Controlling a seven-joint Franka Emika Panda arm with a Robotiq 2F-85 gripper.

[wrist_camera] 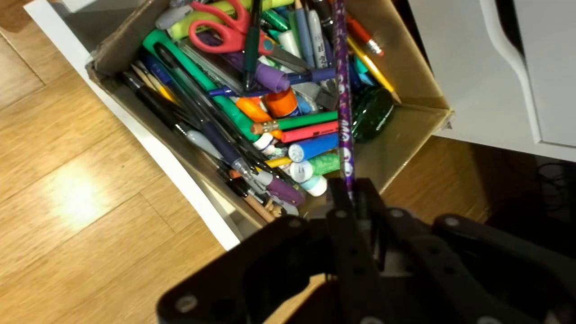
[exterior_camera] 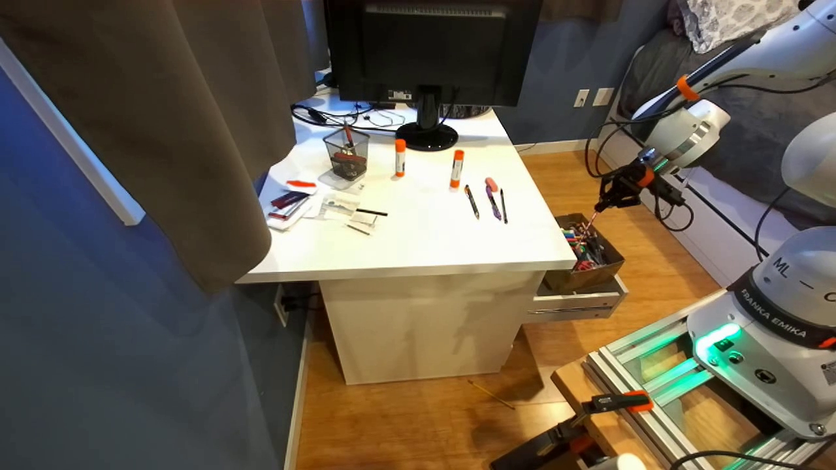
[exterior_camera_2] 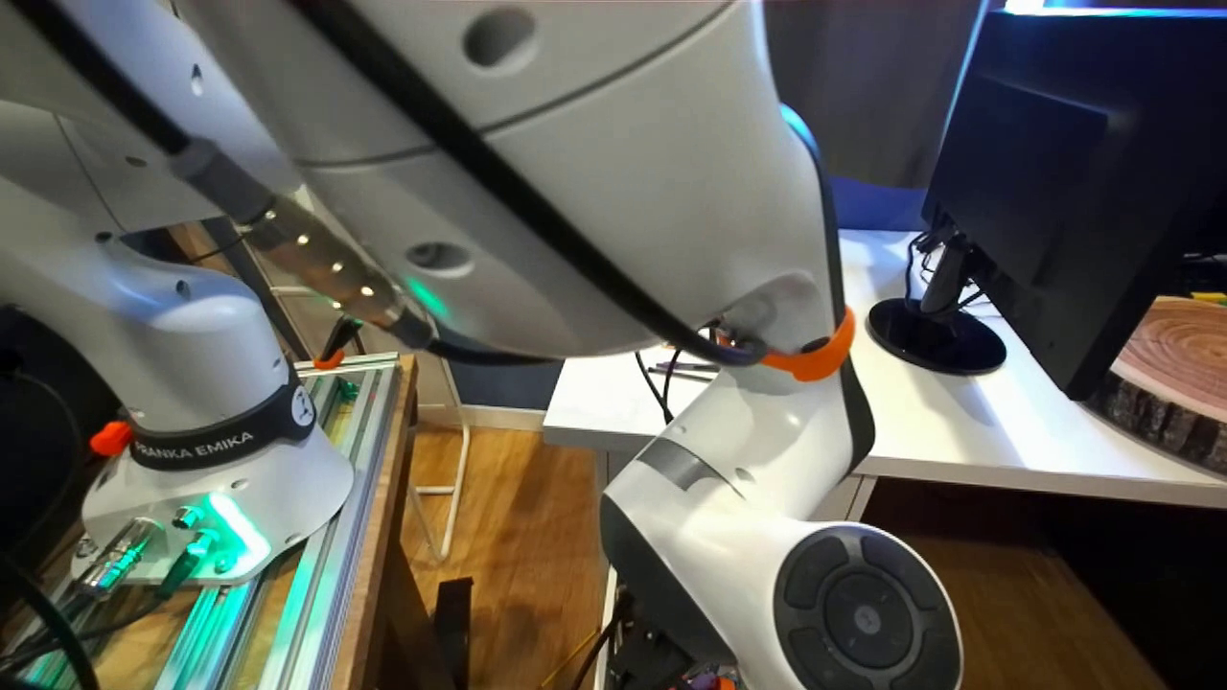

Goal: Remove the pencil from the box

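The pencil (wrist_camera: 344,103) is thin and purple with a pale pattern. In the wrist view my gripper (wrist_camera: 353,191) is shut on its near end. The pencil stretches away over the brown cardboard box (wrist_camera: 418,119), which is full of pens, markers and scissors. The far end runs past the top of the view. In an exterior view the gripper (exterior_camera: 599,205) hangs above the box (exterior_camera: 575,281), and the pencil (exterior_camera: 590,222) slants down from it. Whether its lower end touches the contents I cannot tell. The gripper is hidden behind the arm in an exterior view.
The box sits in an open white drawer (exterior_camera: 581,303) beside the white desk (exterior_camera: 424,241). On the desk are a monitor (exterior_camera: 431,52), a mesh cup (exterior_camera: 347,156), two glue sticks (exterior_camera: 456,170) and several pens (exterior_camera: 471,202). A bed edge (exterior_camera: 712,222) lies behind the arm.
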